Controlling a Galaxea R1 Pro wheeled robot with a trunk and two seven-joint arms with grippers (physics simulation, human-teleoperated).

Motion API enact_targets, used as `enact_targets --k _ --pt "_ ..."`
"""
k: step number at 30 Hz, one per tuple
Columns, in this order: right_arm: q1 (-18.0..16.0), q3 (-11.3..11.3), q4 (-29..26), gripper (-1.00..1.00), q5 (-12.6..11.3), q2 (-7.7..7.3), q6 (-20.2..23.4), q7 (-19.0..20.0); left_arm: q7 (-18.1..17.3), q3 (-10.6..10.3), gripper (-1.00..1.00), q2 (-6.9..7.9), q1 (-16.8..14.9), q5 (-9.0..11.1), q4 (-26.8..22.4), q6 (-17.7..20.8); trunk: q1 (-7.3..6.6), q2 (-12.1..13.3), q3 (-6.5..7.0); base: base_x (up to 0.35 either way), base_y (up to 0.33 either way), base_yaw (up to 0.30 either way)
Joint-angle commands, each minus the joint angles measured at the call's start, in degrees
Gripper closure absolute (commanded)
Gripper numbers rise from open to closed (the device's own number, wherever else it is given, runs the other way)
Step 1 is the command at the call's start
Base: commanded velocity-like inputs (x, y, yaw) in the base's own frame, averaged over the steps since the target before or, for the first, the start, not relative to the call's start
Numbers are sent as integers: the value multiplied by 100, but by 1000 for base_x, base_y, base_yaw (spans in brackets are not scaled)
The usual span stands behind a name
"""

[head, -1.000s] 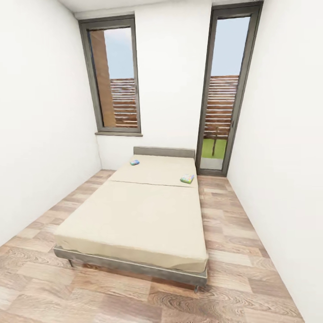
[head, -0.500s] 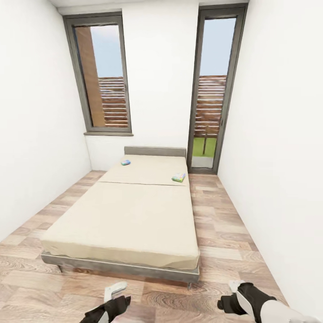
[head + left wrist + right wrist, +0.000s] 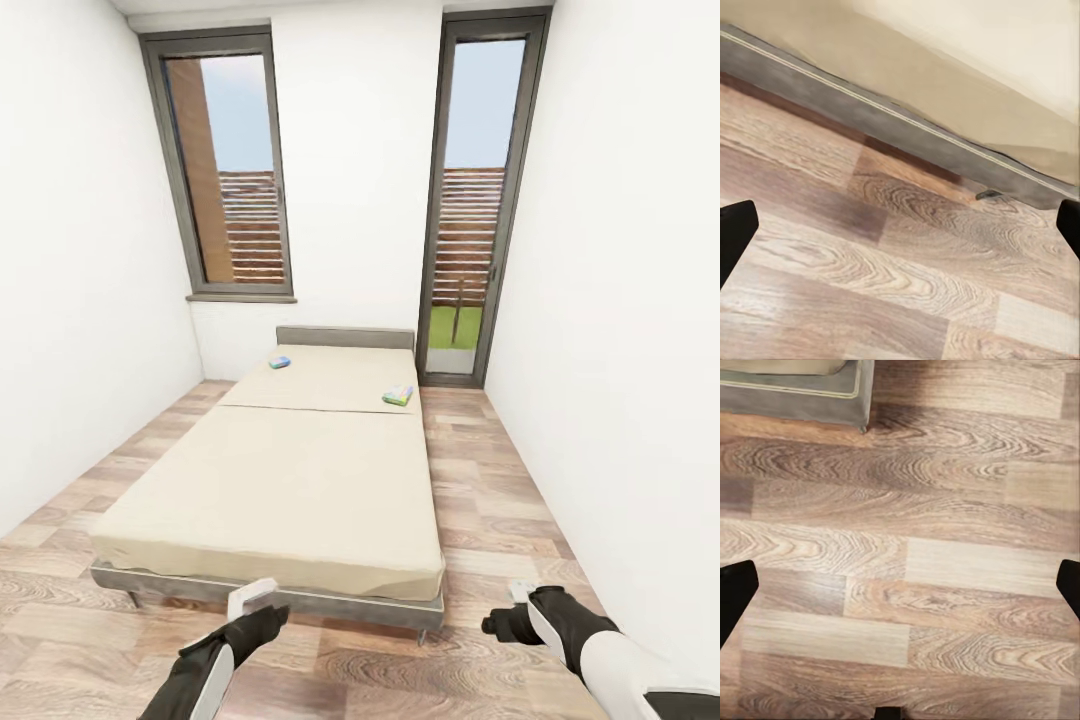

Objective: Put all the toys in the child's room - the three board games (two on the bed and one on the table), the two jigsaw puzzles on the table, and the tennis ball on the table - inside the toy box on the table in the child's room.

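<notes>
Head view: a bed (image 3: 290,470) with a beige cover and a grey frame stands lengthwise in a white-walled room on a wood-plank floor (image 3: 500,480). Two board games lie on the far half of the bed, near the headboard. The teal-blue game box (image 3: 280,362) rests toward the far left corner. The green-edged game box (image 3: 398,396) rests at the right edge of the mattress. The two boxes are well apart. A window (image 3: 222,165) and a tall glass door (image 3: 470,200) occupy the far wall.

The left gripper (image 3: 250,600) is raised in front of the foot of the bed. The right gripper (image 3: 518,605) is raised over the floor, to the right of the bed's near corner. Neither gripper holds anything.

Left wrist view: the two dark fingertips (image 3: 735,232) sit at opposite edges of the picture, so the jaws are spread wide. Between them lie the floor and the grey bed frame.

Right wrist view: the fingertips (image 3: 735,589) are likewise spread wide over bare planks, with the bed's corner beyond.
</notes>
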Motion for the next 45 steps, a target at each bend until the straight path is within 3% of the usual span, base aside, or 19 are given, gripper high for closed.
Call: enact_targets --k 1,2,8,11,13,17,19,24,27,29,32,35,45 --pt "-11 5 -121 -100 25 -10 39 34 -5 17 -100 -14 96 113 -373 178 0 -4 -6 0 0 -6" --pt "-19 6 -235 -100 31 -17 46 40 -3 7 -100 -20 185 194 -712 300 0 -4 -7 0 0 -5" --pt "-12 3 -601 -100 41 -51 62 74 3 -51 -100 -37 429 450 -1531 558 0 -4 -7 0 0 -3" --pt "-1 5 -847 -100 45 -82 70 100 32 -151 -100 -45 551 575 -1895 656 0 -4 -7 0 0 -2" --pt "7 7 -1047 -100 45 -101 94 116 113 -336 -100 -53 630 664 -2126 719 0 -4 -7 0 0 -1" --pt "11 11 -1195 -100 45 -107 168 127 259 -584 -100 -61 681 734 -2261 759 0 -4 -7 0 0 0" --pt "16 17 -1295 -100 47 -110 240 144 444 -845 -100 -63 713 804 -2336 785 0 -4 -7 0 0 0" --pt "28 26 -1382 -100 56 -113 282 249 677 -1136 -100 -63 741 966 -2381 804 0 -4 -7 0 0 0" --pt "33 28 -1400 -100 61 -115 280 311 724 -1203 -100 -63 747 1047 -2381 803 0 -4 -7 0 0 0" --pt "54 31 -1426 -100 85 -120 233 460 787 -1316 -100 -63 759 1251 -2380 799 0 -4 -7 0 0 0" --pt "72 32 -1436 -100 103 -123 191 550 816 -1370 -100 -63 763 1366 -2384 800 0 -4 -7 0 0 0" --pt "123 33 -1454 -100 177 -137 40 861 881 -1530 -100 -44 771 1672 -2392 797 0 -4 -7 0 0 0" --pt "183 23 -1470 -100 456 -207 -120 1550 953 -1678 -100 -5 790 1937 -2397 767 0 -4 -7 0 0 0"
